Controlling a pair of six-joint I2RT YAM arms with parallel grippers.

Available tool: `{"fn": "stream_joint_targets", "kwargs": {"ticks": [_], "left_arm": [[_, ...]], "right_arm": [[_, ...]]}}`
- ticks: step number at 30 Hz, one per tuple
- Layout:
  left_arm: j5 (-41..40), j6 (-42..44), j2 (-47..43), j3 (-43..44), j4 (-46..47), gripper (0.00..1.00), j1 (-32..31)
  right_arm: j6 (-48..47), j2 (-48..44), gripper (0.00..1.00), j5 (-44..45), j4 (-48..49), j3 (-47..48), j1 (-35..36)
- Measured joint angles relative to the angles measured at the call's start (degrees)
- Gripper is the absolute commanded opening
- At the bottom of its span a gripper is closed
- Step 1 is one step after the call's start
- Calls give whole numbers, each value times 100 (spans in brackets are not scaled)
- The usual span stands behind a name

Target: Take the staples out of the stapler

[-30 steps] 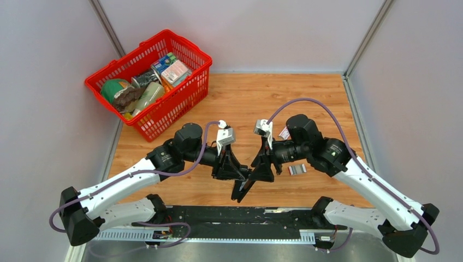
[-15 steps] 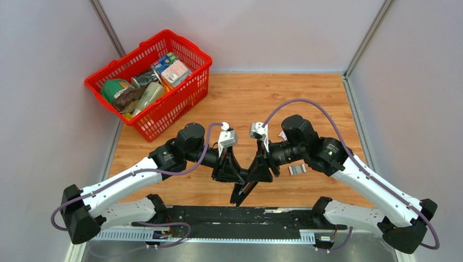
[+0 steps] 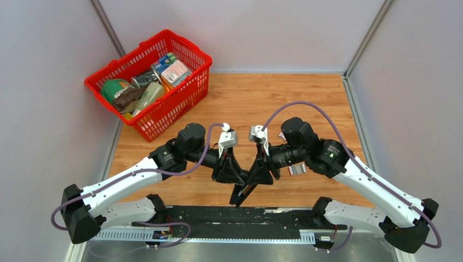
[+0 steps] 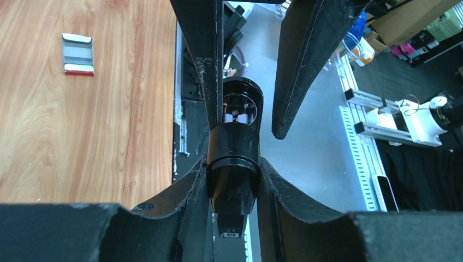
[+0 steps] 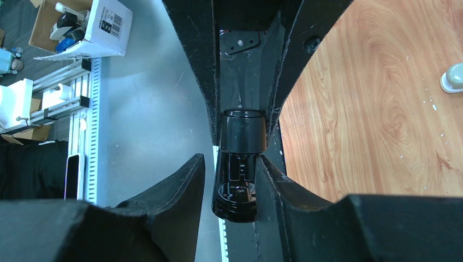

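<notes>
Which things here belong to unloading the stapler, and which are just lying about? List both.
Part of the job:
- stapler, clamped in the left gripper, with the right gripper open around it
- staple strips

Just lying about:
- red shopping basket and the packaged goods in it
- pale rounded object, only partly in view

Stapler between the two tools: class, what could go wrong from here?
The left tool alone clamps the stapler; one finger of the right tool stands off it, so closing could twist it loose. It hangs near the front edge of the wooden table, beside the black rail; a slip could drop it off the wood.
</notes>
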Motion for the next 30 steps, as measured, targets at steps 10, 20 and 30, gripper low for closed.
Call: {"fn": "stream_joint_targets", "kwargs": {"ticks": [10, 20, 30], "left_arm": [[96, -26, 0, 13, 0, 0, 0], [-92, -37, -103, 24, 2, 0, -35], [-866, -15, -824, -13, 138, 0, -103]], "right_arm": [[2, 35, 19, 166, 13, -44, 120], [208, -282, 0, 389, 415, -402, 170], [599, -846, 0, 570, 1705, -955, 236]]}}
